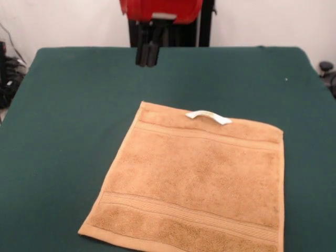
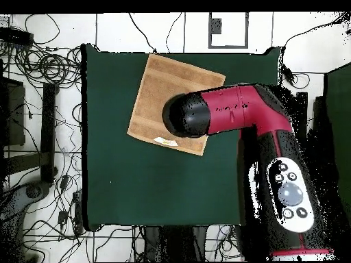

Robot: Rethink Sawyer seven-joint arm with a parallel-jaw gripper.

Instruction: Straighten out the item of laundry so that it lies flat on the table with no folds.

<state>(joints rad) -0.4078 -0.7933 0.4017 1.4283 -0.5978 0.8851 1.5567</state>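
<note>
Towel (image 1: 197,186): tan terry square, lying spread open on the near half of the table, slightly right of centre in the front view; its near edge runs to the bottom of that view. No folds or turned corners visible; it sits rotated a little against the table edges.
Border bands: one woven band near the near edge, one near the far edge.
Tag (image 1: 208,116): small white loop on the towel's far edge, lying partly over the cloth.
Table (image 1: 68,105): dark green top, far wider than the towel.
Gripper (image 1: 147,53): dark, hanging above the far part of the table, well apart from the towel; fingers appear pressed together, holding nothing.
Arm (image 2: 236,113): red and black; in the overhead view it covers part of the towel's middle and right side.
</note>
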